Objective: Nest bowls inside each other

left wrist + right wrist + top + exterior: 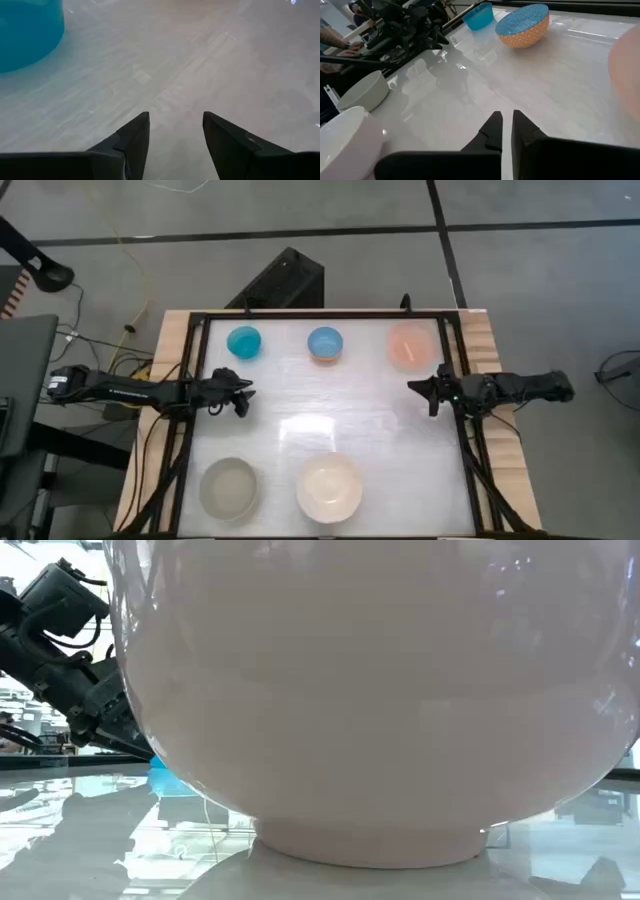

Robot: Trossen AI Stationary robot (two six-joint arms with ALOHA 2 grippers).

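Five bowls rest upright on the white table. The cyan bowl (244,341), the light blue bowl (325,343) and the pale pink bowl (412,345) stand in a row at the far side. The greyish-beige bowl (229,486) and the cream-white bowl (329,487) stand near the front edge. My left gripper (243,398) hovers open (175,117) over bare table, nearer than the cyan bowl (25,30). My right gripper (418,388) is shut (506,116) with nothing in it, nearer than the pink bowl (627,65).
A black frame (320,314) runs round the table top. The cream-white bowl (380,690) fills the low view, with my left arm (70,650) behind it. A person's hand (335,42) shows beyond the table's left side. Bare table lies between the two rows.
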